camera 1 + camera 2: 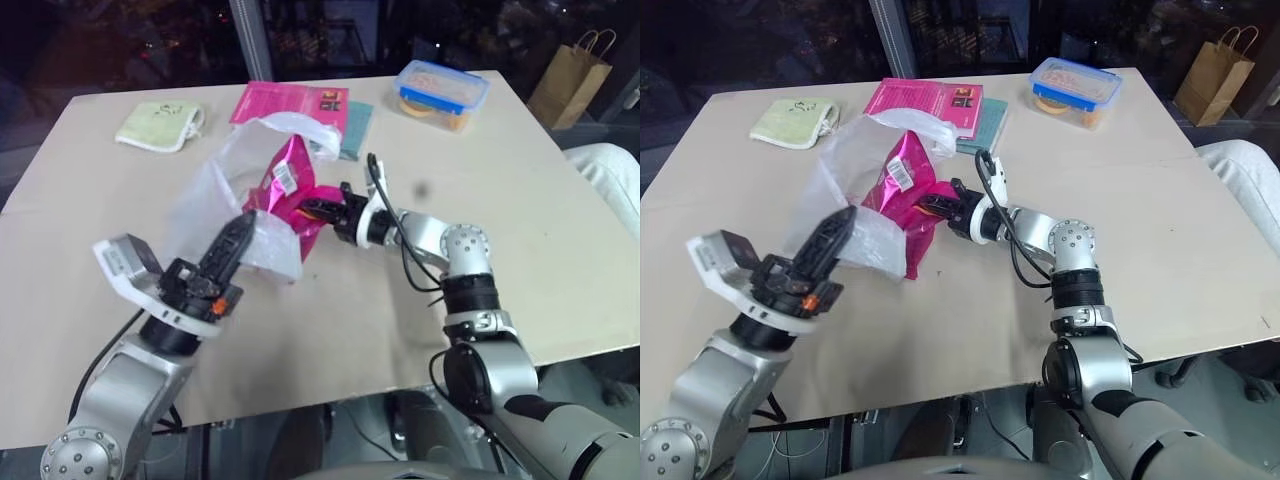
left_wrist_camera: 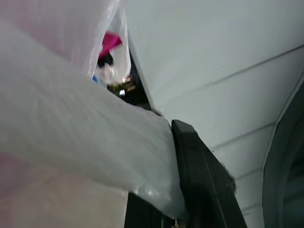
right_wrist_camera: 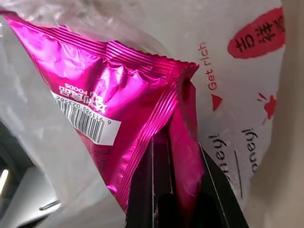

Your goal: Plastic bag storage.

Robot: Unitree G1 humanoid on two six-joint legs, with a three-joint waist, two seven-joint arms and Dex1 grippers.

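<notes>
Both of my grippers are clamped on something over the middle of the table (image 1: 470,300). My left gripper (image 1: 243,228) has its fingers pressed together on a fold of the plastic bag (image 1: 215,195), pinching the thin white film at the bag's near edge; in my left wrist view the crinkly sheet drapes over one black finger (image 2: 204,185) and bulges up beside it. My right gripper (image 1: 318,210) reaches in from the right, its fingers tight on the corner of the shiny magenta chips packet (image 1: 288,185), whose barcode label faces up. In my right wrist view the packet's crimped edge sits squeezed between my two fingers, and the bag's red print shows just behind it. The packet stands tilted at the mouth of the bag, with the translucent film rising around and behind it; I cannot tell how far inside it sits. The bag itself is held up and spread open over the table centre, between my two grippers. Beyond it lie a flat pink book (image 1: 290,103), a pale green cloth (image 1: 158,124) and a blue-lidded food box (image 1: 442,92), all well apart from my hands.
</notes>
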